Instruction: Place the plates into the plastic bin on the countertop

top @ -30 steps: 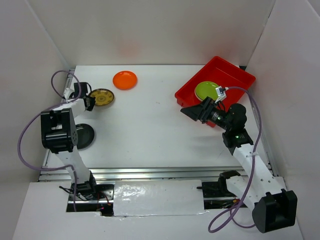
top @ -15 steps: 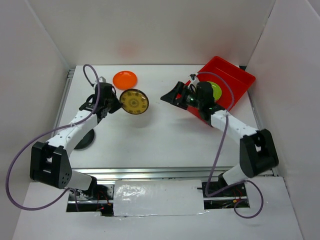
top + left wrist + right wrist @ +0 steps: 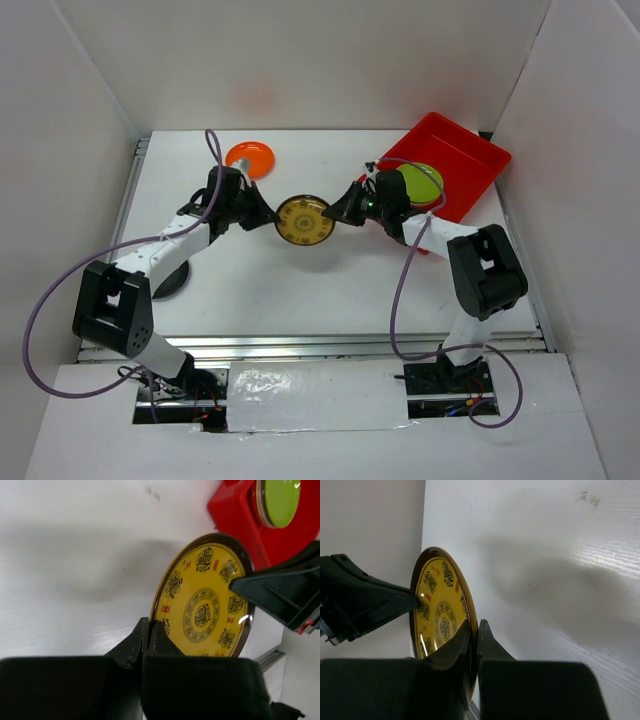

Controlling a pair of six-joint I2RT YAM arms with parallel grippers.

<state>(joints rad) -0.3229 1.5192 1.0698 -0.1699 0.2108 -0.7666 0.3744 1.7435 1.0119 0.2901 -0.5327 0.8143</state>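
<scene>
Between left tool (image 3: 268,219) and right tool (image 3: 345,212), both pinching the gold plate (image 3: 306,220), loosen left only once right grips firmly.

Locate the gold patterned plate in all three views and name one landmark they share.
Top external: gold patterned plate at the centre of the picture.
Left wrist: the plate is right of centre, face towards the camera.
Right wrist: the plate is left of centre, nearly edge-on.
Landmark: left gripper pinching the plate's rim, bottom centre in its own view, far left in the right wrist view.

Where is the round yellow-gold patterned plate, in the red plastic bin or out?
Out: the plate is pinched between left hand and right hand over the countertop, beside the bin.
</scene>
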